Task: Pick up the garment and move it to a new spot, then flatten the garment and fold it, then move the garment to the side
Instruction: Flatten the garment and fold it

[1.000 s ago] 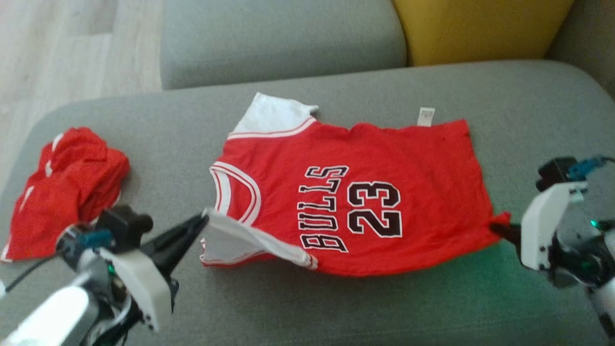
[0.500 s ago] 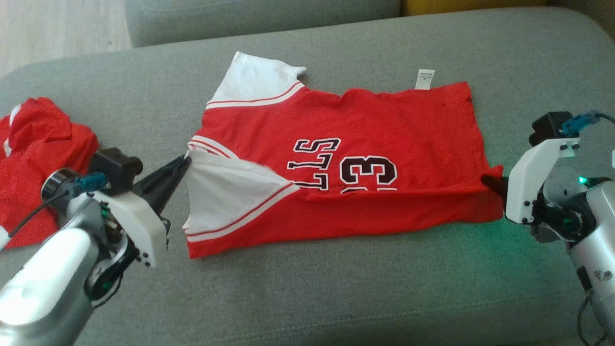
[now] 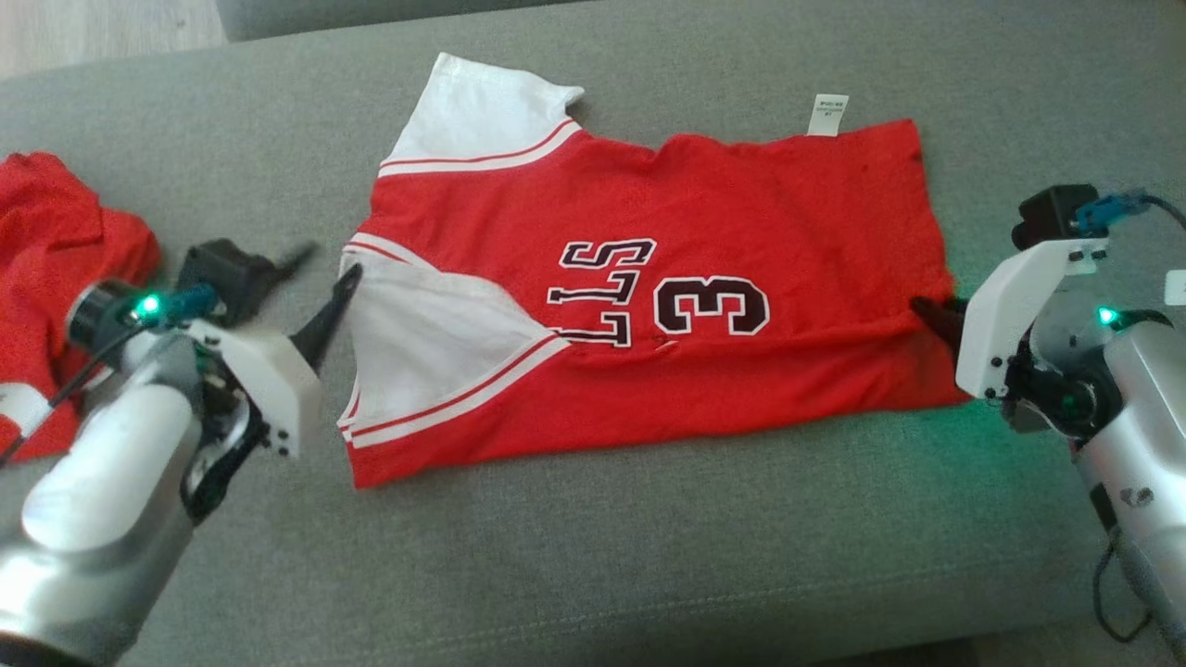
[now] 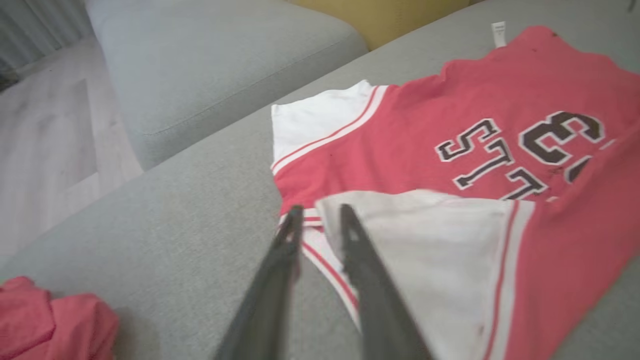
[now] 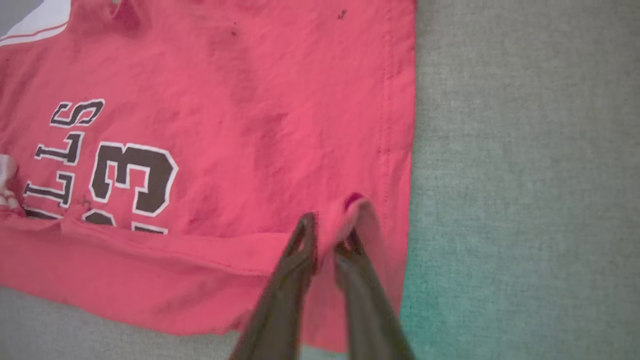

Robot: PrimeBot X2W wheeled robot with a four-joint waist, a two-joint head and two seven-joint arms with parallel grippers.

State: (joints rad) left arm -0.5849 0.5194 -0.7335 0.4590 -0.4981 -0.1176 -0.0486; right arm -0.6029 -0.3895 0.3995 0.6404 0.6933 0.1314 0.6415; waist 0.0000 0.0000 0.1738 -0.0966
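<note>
The garment (image 3: 704, 195), a red jersey with white sleeves and black lettering, lies flat on the grey sofa seat (image 3: 593, 556). Its near long edge is folded up over the lower part of the lettering. My left gripper (image 3: 338, 278) stands at the jersey's left end, beside the folded white sleeve (image 4: 425, 240). In the left wrist view its fingers (image 4: 280, 260) are slightly apart, so the left gripper (image 4: 320, 212) is open, with the cloth lying under the tips. My right gripper (image 5: 325, 230) is shut on a pinch of red hem (image 5: 360, 210) at the jersey's right end (image 3: 927, 313).
A second crumpled red garment (image 3: 56, 250) lies at the seat's left end, behind my left arm. In the left wrist view a grey back cushion (image 4: 225, 65), a yellow pillow (image 4: 370, 20) and wooden floor (image 4: 45, 150) lie beyond the seat.
Both grippers carried the near edge up and over, folding the jersey lengthwise. The left gripper has then opened and let the sleeve go. The head camera has tilted down.
</note>
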